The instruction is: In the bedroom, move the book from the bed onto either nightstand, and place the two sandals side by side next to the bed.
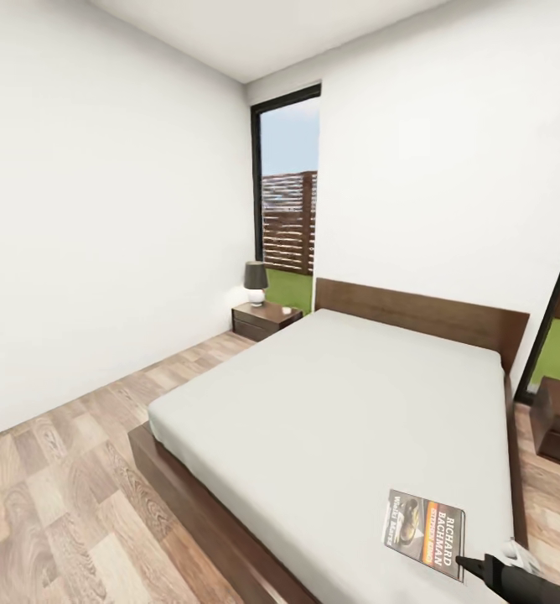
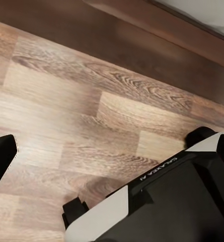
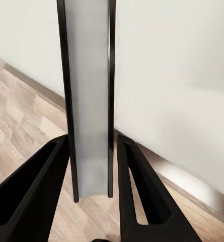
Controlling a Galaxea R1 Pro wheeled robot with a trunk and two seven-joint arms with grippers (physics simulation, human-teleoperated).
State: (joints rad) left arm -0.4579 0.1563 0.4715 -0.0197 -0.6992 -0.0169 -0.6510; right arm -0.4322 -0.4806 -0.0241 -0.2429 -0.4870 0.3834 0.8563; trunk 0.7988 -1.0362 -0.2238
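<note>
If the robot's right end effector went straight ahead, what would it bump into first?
The book. Its grey page edge already sits between the right end effector's two fingers, so it would probably meet the book almost at once.

Light: you get even, bright daylight from the window (image 1: 287, 197).
Shadows: soft, faint beneath the bed (image 1: 339, 419).
Sharpness: slightly soft render; wide-angle stretch bends the walls at the edges.
</note>
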